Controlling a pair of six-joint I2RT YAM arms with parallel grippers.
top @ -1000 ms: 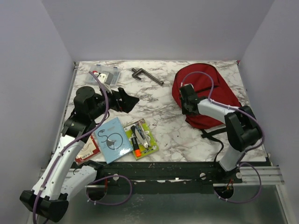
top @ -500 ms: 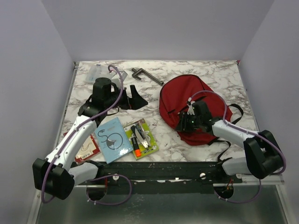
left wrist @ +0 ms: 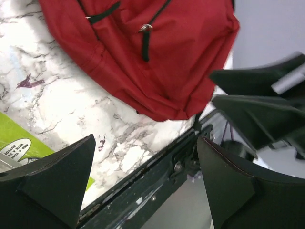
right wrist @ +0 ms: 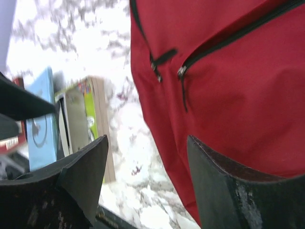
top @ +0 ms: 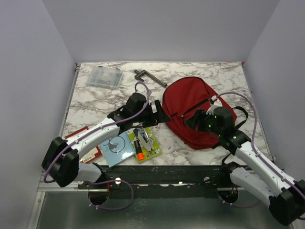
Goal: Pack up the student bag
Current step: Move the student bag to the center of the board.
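We see the student bag (top: pixel 187 98), a large red fabric backpack, lying flat on the marble table (top: pixel 95 102), right of centre and near the front edge. Its dark zippers (right wrist: pixel 228 40) look closed, with a metal pull (right wrist: pixel 181 71) at the front pocket. Black straps (top: pixel 241 113) poke out along its right side.

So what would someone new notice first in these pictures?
The big red bag lies flat on the right of the marble table. Both arms reach toward it, the left fingers and right fingers open, holding nothing. A blue book and green pack lie front left.
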